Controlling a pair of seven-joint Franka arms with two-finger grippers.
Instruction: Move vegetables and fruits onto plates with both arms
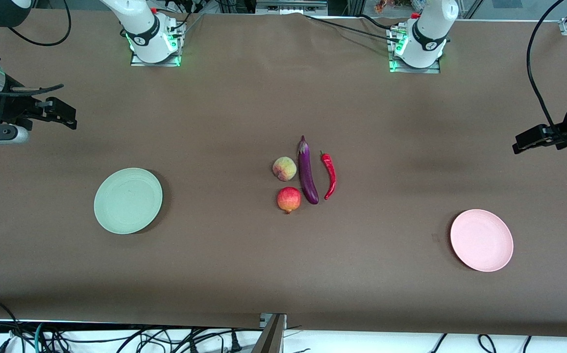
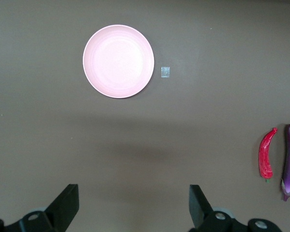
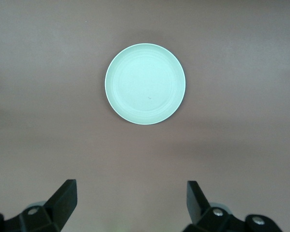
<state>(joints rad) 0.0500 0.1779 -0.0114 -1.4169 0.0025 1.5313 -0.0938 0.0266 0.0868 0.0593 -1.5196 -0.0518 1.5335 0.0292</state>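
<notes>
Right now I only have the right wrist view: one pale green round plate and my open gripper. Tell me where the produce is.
Observer: Four pieces lie mid-table: a long glossy purple eggplant, a thin curved red chili pepper, a yellowish-pink round peach and a red-orange round fruit.
Operator: Give me the second plate.
Observer: A pale pink round plate sits toward the left arm's end, nothing on it.
Operator: Report the left gripper.
Observer: The left gripper hangs open over bare table near that plate, holding nothing.
</notes>
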